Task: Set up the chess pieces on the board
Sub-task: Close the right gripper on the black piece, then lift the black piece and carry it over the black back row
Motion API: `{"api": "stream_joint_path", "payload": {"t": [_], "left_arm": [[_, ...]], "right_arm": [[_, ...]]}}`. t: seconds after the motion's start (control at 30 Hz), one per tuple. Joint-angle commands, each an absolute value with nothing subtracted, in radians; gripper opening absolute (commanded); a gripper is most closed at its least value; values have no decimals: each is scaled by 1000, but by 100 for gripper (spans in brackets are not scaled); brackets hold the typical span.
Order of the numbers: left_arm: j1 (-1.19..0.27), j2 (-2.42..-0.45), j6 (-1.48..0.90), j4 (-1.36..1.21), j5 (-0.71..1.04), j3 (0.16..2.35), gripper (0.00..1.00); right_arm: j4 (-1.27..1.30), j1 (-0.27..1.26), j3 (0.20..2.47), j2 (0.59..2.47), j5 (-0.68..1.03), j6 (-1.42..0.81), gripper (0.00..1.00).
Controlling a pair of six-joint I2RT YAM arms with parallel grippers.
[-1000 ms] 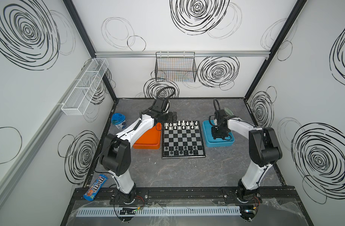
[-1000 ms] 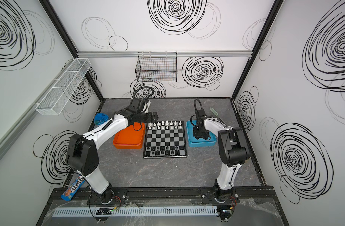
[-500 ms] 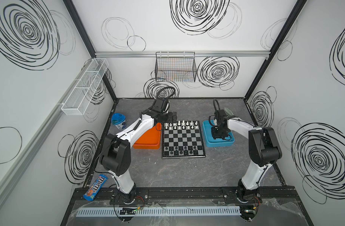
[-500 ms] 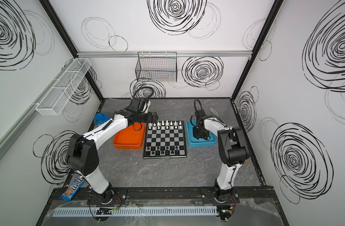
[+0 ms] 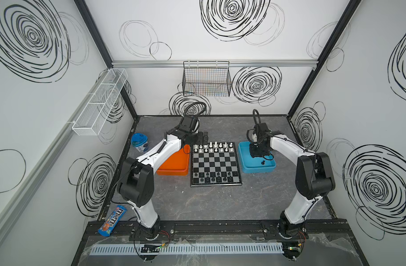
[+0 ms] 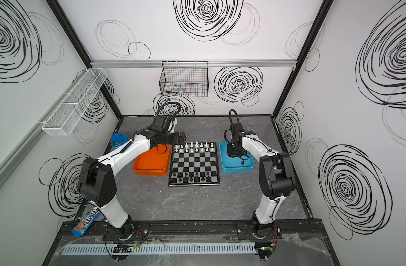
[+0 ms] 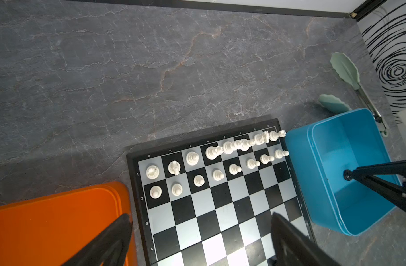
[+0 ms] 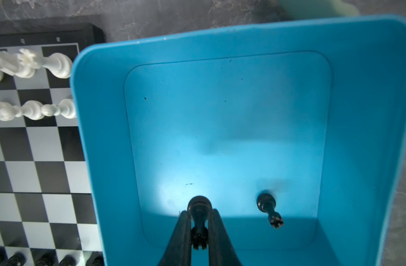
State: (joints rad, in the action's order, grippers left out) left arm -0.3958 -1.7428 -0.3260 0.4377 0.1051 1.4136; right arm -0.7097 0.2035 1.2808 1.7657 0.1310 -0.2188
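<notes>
16 white pcs, 2 trays

Black pieces: too small in both top views for you to tell their kinds.
Held piece: right gripper hides it from you in both top views.
Orange tray: left arm covers its far corner.
Tongs: blue tray hides part of one tip.
Left gripper: fingers cut off by the edge.
</notes>
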Motion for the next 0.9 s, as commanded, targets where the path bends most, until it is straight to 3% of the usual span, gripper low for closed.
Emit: {"api": "stream_joint_path", "payload": {"t": [0.0,0.43,0.87], "left_arm": [[-378,-1727,-335,397,116,1402,97],[-328,-1718,-347,382,145,1393,97],[-305,-1700,-349,380,144,1387,97]], "right_arm": [[-766,202,1311,1728,124,-200,15],[-827,247,1359,1699,114,-175,15],[-859,479,1263,1561,115,-257,17]]}}
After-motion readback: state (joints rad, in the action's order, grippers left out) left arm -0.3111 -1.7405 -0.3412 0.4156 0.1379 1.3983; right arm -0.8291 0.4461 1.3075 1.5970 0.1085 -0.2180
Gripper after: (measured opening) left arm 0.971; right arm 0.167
